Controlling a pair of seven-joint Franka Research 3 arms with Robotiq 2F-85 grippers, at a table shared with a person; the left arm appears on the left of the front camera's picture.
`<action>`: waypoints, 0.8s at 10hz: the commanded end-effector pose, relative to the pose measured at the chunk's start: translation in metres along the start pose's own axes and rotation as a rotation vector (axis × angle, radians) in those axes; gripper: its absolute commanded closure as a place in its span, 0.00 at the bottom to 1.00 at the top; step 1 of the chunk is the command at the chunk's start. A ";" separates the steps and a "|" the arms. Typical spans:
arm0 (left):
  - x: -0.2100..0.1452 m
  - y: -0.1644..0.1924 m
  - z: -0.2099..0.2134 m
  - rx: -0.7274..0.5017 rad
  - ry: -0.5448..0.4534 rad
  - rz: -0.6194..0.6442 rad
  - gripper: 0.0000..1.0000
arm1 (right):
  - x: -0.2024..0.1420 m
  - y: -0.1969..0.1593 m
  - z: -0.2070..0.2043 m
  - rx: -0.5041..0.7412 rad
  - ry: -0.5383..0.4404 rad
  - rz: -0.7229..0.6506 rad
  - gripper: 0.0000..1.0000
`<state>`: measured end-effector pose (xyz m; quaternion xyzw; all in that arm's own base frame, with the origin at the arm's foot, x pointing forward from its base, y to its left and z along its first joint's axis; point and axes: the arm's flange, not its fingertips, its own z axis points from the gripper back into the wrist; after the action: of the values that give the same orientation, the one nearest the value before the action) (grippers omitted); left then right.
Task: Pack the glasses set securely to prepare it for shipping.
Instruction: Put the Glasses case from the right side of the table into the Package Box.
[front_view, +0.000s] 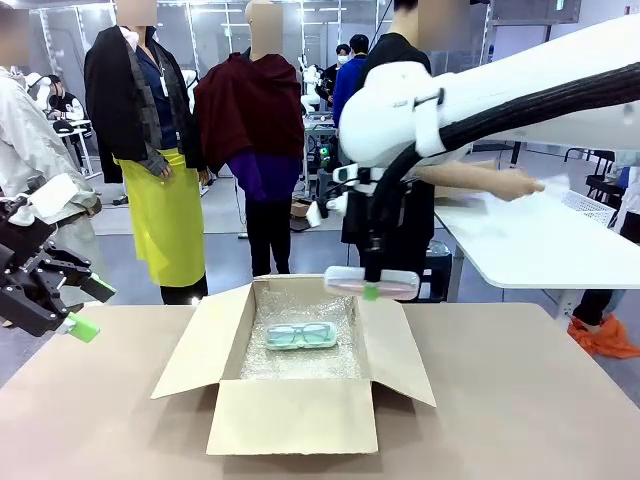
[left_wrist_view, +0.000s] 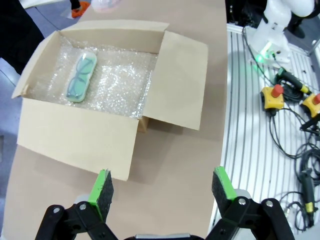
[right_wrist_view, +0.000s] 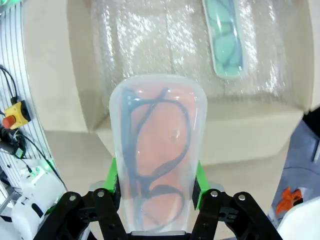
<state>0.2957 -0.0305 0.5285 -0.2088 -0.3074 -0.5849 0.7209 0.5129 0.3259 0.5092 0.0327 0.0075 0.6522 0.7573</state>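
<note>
Green-padded left gripper (left_wrist_view: 162, 181) stands wide open w/ nothing in it, above the table (front_view: 520, 400), left of the cardboard box (front_view: 290, 415). Mint-green pack (front_view: 300, 336) lies flat on bubble wrap (front_view: 300, 365) inside the box, approx. in the middle. Right gripper (front_view: 371, 291) clamps the pink pack (front_view: 352, 282), held level above the box's far-right edge.

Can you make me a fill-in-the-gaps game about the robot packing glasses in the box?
The cardboard box is lined with ____ wrap.
The pack lying in it looks mint-____.
The right hand is shut on the other pack, which looks ____.
The left hand is ____ and empty.
Missing words: bubble, green, pink, open.
</note>
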 end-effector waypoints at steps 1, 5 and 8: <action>0.001 0.000 0.002 -0.014 -0.026 -0.003 0.00 | 0.035 -0.005 -0.018 -0.010 0.057 -0.014 0.50; 0.001 0.000 0.002 -0.014 -0.026 -0.003 0.00 | 0.102 0.014 -0.089 -0.049 0.037 -0.035 0.50; 0.001 0.000 0.002 -0.014 -0.026 -0.003 0.00 | 0.109 0.013 -0.139 -0.048 0.008 -0.048 0.50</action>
<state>0.2957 -0.0305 0.5285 -0.2089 -0.3073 -0.5849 0.7210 0.5100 0.4451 0.3848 0.0204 0.0023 0.6498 0.7598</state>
